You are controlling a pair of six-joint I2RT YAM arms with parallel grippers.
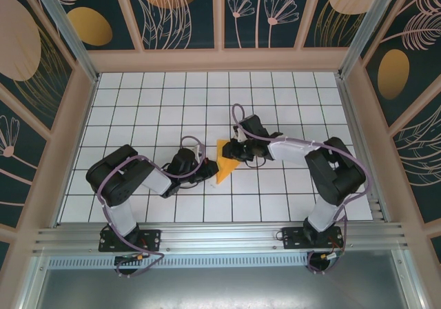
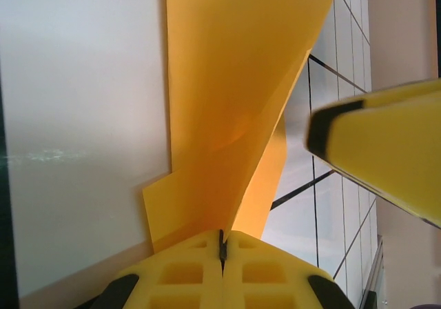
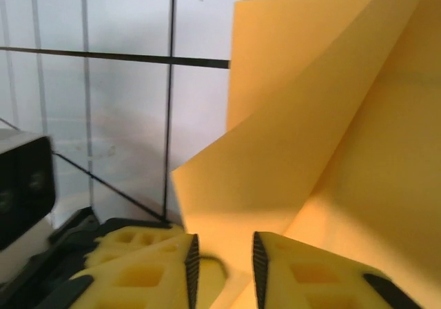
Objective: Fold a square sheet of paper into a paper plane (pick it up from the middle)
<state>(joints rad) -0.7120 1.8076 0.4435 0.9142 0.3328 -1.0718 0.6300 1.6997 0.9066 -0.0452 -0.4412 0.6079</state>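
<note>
L tool [image 2: 222,245] is clamped shut on an edge of the paper [image 1: 225,161], which stands half-folded off the table [image 1: 138,109] btwn the arms, R tool [image 3: 222,264] narrow w/ a fold in its gap; I reckon it's light, floppy, crease-prone, so pinch near edges.

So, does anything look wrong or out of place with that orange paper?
Nothing is damaged or spilled. The square sheet of paper is bent up from the table, half folded, pinched at one edge by the left gripper, which suits folding.
</note>
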